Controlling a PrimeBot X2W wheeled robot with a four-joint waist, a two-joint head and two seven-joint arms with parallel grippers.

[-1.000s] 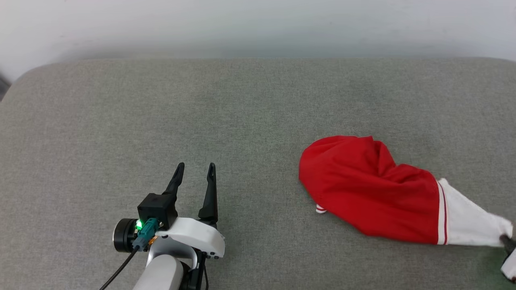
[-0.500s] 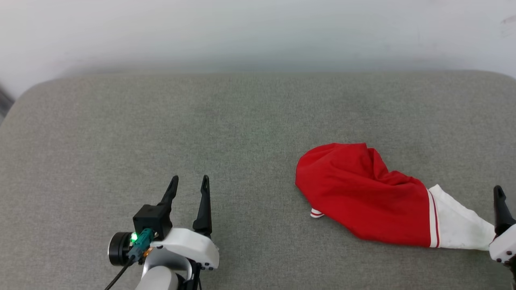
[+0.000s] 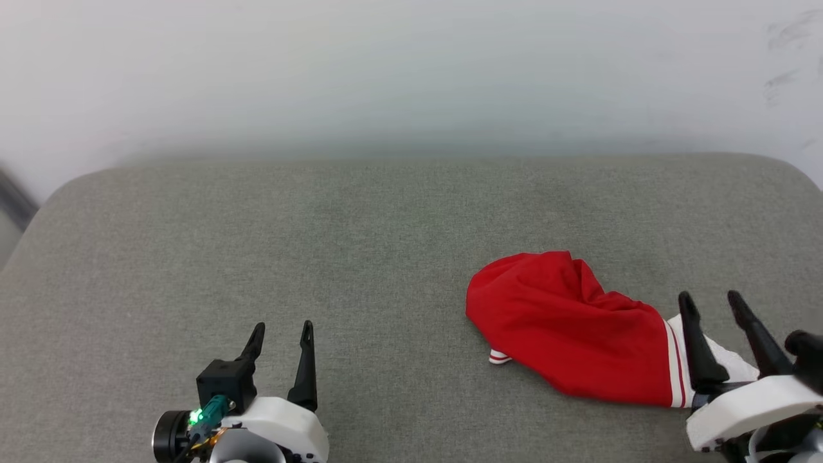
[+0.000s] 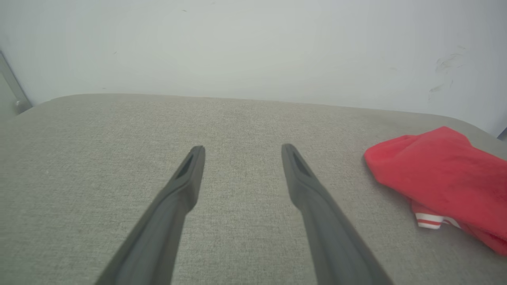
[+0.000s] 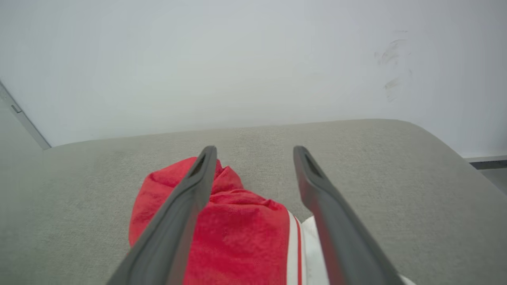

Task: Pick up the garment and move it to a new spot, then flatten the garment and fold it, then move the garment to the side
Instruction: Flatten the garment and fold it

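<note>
Red and bunched, the garment (image 3: 566, 328) is lying on the grey cushion (image 3: 321, 244) at four o'clock in the head view, white lining (image 5: 311, 257) trailing to the right. The right tool (image 3: 708, 297) is hovering wide open over that white end, gripping nothing; the left tool (image 3: 283, 326), at seven o'clock, is gaping empty.

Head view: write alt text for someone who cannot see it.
A crumpled red jersey with white-and-red striped trim lies on a grey fabric surface, right of centre. The open right gripper overlaps the jersey's white end at the lower right; the open left gripper is at the lower left, apart from it.
</note>
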